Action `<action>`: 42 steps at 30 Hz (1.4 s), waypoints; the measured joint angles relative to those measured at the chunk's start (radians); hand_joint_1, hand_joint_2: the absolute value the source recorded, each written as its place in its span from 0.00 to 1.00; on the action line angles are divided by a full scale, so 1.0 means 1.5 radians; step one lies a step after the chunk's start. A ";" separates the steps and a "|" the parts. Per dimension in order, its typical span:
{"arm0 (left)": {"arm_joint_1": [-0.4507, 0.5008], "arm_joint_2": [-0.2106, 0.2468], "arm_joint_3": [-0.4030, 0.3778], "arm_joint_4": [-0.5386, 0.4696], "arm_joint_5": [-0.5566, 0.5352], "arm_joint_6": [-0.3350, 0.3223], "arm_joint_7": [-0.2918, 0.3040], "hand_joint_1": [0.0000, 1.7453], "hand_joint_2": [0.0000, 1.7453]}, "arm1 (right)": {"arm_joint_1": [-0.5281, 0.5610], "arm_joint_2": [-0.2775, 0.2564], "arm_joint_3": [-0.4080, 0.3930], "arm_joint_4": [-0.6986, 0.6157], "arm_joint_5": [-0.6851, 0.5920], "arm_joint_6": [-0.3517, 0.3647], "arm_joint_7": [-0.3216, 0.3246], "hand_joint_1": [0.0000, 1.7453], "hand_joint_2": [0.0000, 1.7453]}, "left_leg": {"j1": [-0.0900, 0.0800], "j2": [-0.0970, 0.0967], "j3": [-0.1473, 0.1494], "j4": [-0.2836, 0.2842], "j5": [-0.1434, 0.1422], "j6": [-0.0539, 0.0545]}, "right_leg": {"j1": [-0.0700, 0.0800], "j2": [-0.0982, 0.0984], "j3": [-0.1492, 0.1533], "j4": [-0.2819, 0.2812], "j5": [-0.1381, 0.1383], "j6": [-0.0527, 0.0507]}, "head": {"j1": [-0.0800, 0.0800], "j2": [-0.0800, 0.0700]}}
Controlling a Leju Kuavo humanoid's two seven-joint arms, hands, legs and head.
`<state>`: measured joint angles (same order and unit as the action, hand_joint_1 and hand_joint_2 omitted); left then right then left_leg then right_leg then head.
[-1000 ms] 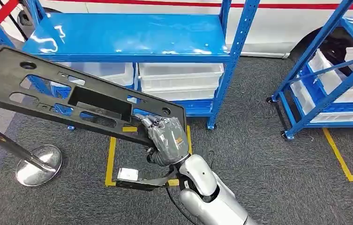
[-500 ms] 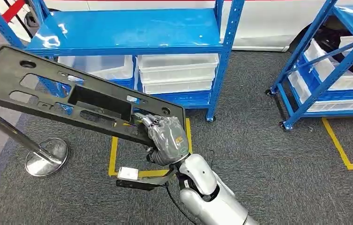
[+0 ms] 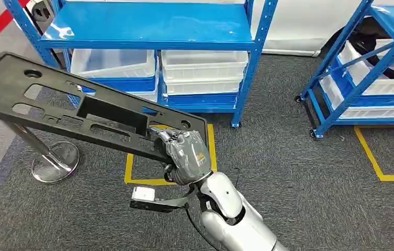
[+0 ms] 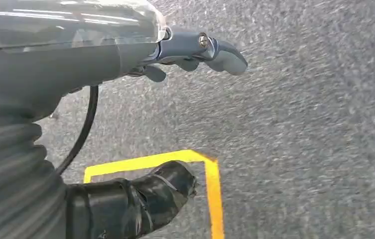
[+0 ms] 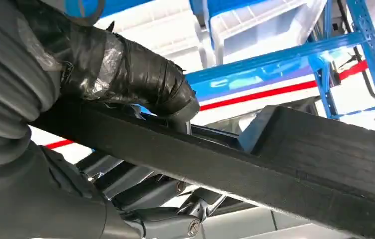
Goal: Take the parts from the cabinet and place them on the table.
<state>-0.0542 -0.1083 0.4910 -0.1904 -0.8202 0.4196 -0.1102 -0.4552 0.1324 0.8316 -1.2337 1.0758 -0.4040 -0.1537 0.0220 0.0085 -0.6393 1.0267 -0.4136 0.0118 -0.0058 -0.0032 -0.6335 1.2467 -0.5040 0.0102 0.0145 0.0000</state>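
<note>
A long black plastic panel [image 3: 53,102] with several cut-outs hangs in the air over the carpet, reaching from the picture's middle out to the left. My right hand [image 3: 187,154] grips its near end, fingers wrapped over the edge. From the right wrist view the panel [image 5: 275,164] is a dark bar running across the frame, with my taped thumb [image 5: 140,79] pressed on it. In the left wrist view my left hand [image 4: 75,64] hangs over the grey carpet with its fingers [image 4: 220,50] close together and nothing in it.
A blue shelf rack [image 3: 147,26] with white bins [image 3: 202,70] on its lower level stands ahead. A second blue rack [image 3: 362,78] is at the right. A chrome post base [image 3: 53,162] sits under the panel at the left. Yellow tape [image 3: 132,167] marks the carpet.
The whole picture has shifted, so the camera moved: the rack and post sit differently in frame. The panel stays in my right hand at the same spot in view.
</note>
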 joint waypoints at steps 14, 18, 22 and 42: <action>0.002 0.000 0.005 0.000 -0.006 0.000 0.000 0.00 1.00 | -0.001 0.001 -0.001 0.001 -0.002 -0.001 -0.001 1.00 1.00 | 0.002 -0.003 -0.037 0.186 -0.068 -0.034 | 0.010 -0.005 0.014 -0.157 0.047 -0.039 | -0.002 0.000; 0.000 0.001 0.009 -0.001 -0.007 0.002 -0.001 0.00 1.00 | -0.002 0.002 -0.001 -0.001 -0.003 -0.002 -0.001 1.00 1.00 | -0.003 -0.003 0.107 -0.013 -0.081 -0.023 | 0.013 -0.006 -0.020 -0.131 0.061 -0.030 | -0.001 0.000; 0.001 0.000 0.012 -0.001 -0.010 0.004 -0.001 0.00 1.00 | -0.001 0.001 -0.002 0.000 -0.003 -0.002 -0.003 1.00 1.00 | -0.001 -0.002 0.096 -0.025 -0.066 -0.001 | 0.014 -0.007 -0.026 -0.138 0.083 -0.012 | 0.000 0.000; 0.003 -0.001 0.013 -0.001 -0.014 0.005 -0.003 0.00 1.00 | 0.003 -0.004 -0.006 0.000 -0.015 -0.002 -0.005 1.00 1.00 | 0.006 0.000 -0.066 0.182 -0.115 -0.033 | 0.004 0.001 0.055 -0.156 0.010 -0.039 | -0.001 0.000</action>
<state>-0.0500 -0.1091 0.5104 -0.1919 -0.8412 0.4273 -0.1141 -0.4502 0.1259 0.8228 -1.2337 1.0536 -0.4070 -0.1610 0.0304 0.0091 -0.7375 1.3003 -0.5857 -0.0375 0.0009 -0.0021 -0.5512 1.0125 -0.4896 -0.0482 0.0130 0.0000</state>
